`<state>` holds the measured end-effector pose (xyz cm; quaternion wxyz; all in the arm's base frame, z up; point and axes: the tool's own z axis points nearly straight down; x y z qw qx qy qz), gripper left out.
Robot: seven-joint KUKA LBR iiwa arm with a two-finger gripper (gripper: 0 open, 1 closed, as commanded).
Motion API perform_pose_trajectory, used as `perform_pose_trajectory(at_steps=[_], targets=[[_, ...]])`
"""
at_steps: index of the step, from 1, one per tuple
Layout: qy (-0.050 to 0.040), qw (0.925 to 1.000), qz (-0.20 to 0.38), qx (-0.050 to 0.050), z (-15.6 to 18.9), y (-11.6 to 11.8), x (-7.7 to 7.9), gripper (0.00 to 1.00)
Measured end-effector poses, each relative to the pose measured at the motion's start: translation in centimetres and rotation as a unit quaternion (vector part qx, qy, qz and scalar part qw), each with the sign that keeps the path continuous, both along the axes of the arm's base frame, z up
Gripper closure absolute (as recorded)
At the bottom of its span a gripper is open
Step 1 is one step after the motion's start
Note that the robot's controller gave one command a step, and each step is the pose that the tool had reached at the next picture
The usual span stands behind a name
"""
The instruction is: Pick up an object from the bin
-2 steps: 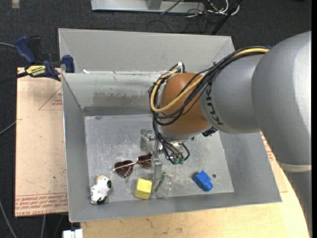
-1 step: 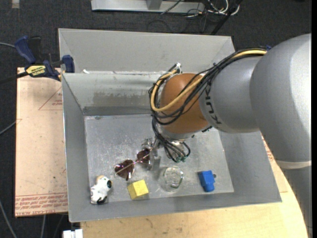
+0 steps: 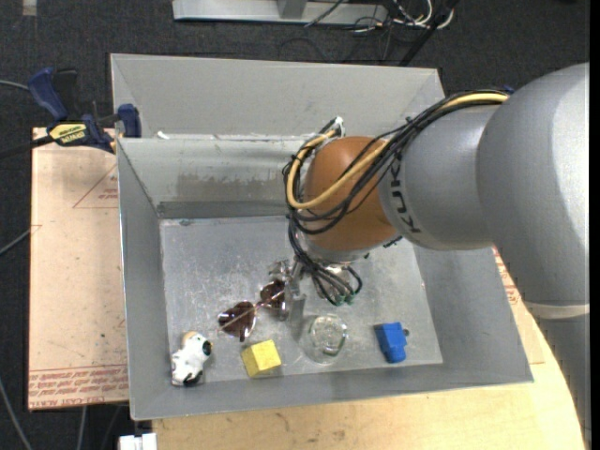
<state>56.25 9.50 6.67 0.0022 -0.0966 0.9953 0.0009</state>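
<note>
Brown sunglasses (image 3: 240, 318) beside claw (image 3: 296, 307), perhaps in contact.

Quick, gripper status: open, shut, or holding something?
Gripper: cannot be told. It is low in the bin, right by the brown-lensed sunglasses.

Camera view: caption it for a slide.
Gripper low over sunglasses in the bin, yellow block and clear cup nearby.

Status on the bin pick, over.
Gripper low at sunglasses, mid-bin. Grip unconfirmed. Clear cup close beside; yellow block just beyond.
</note>
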Motion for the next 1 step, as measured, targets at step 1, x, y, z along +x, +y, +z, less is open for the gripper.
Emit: perform_pose_trajectory(at_steps=[1], targets=[[0.003, 1.0, 0.004, -0.001, 0.64, -0.04, -0.15, 1.0]])
